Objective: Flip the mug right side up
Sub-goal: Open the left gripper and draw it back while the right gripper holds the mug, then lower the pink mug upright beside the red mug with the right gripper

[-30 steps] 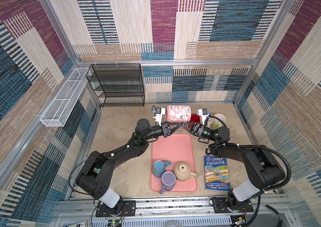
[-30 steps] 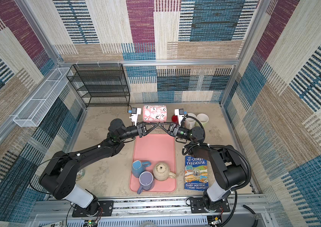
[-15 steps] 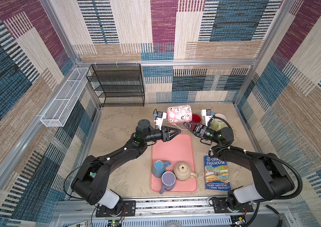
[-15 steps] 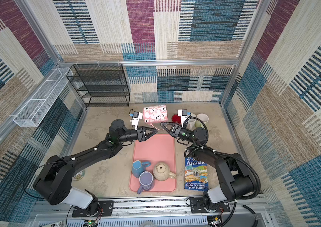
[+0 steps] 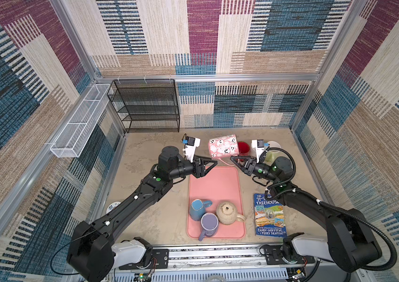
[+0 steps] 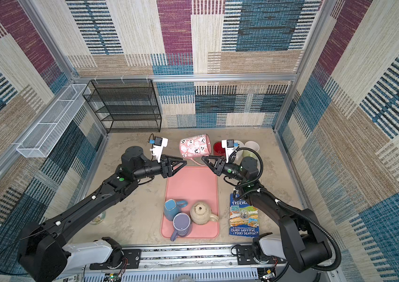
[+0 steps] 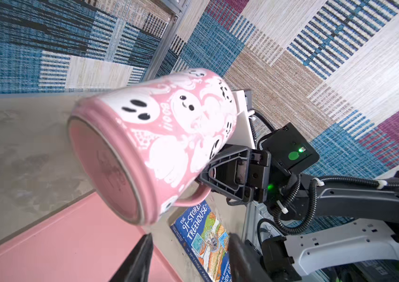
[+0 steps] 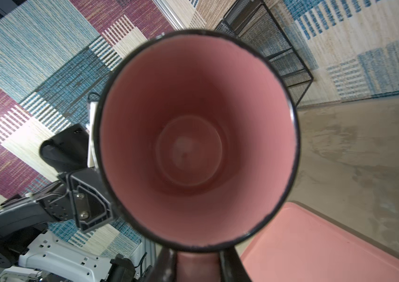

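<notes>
Pink ghost mug (image 5: 223, 146) is up off the worktop (image 5: 149, 151), lying sideways by the far end of the tray (image 5: 214, 185), and the right wrist view looks straight into it: just bare pink glaze in there. Right tool (image 5: 234, 160) is clamped tight on its handle, while the left tool (image 5: 210, 165) sits just beside the mug's base, jaws apart with nothing in them. Near end of the tray has a blue mug (image 5: 197, 208), a purple mug (image 5: 209, 223) and a beige teapot (image 5: 227, 213) bunched together, and a red cup (image 5: 243, 147) stands on the worktop beside the mug's mouth.
</notes>
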Robot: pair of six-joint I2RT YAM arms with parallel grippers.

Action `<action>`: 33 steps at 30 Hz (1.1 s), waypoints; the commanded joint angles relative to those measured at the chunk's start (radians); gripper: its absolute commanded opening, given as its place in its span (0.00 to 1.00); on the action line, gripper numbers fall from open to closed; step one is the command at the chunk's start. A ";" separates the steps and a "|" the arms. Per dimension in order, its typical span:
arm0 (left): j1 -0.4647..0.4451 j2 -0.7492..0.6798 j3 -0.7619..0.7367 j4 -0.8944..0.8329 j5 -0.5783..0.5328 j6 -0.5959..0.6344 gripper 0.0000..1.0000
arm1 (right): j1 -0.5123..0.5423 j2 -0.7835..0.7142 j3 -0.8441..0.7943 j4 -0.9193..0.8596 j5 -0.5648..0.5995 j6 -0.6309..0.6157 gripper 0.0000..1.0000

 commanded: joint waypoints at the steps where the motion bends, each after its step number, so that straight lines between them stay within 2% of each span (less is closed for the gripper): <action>1: 0.000 -0.042 0.021 -0.159 -0.072 0.101 0.54 | 0.002 -0.029 -0.007 -0.048 0.063 -0.122 0.00; 4: 0.001 -0.072 0.037 -0.245 -0.102 0.136 0.54 | 0.006 -0.029 -0.025 -0.094 0.073 -0.170 0.00; 9: 0.001 -0.086 0.085 -0.409 -0.175 0.192 0.54 | 0.025 -0.032 -0.029 -0.211 0.166 -0.262 0.00; 16: 0.001 -0.091 0.151 -0.641 -0.332 0.264 0.55 | 0.078 0.031 0.103 -0.473 0.334 -0.395 0.00; 24: 0.001 -0.168 0.126 -0.737 -0.437 0.309 0.56 | 0.139 0.165 0.277 -0.674 0.531 -0.454 0.00; 29: 0.001 -0.231 0.091 -0.748 -0.534 0.309 0.60 | 0.149 0.252 0.384 -0.755 0.610 -0.464 0.00; 33: 0.002 -0.269 0.077 -0.747 -0.570 0.324 0.67 | 0.163 0.321 0.479 -0.835 0.699 -0.479 0.00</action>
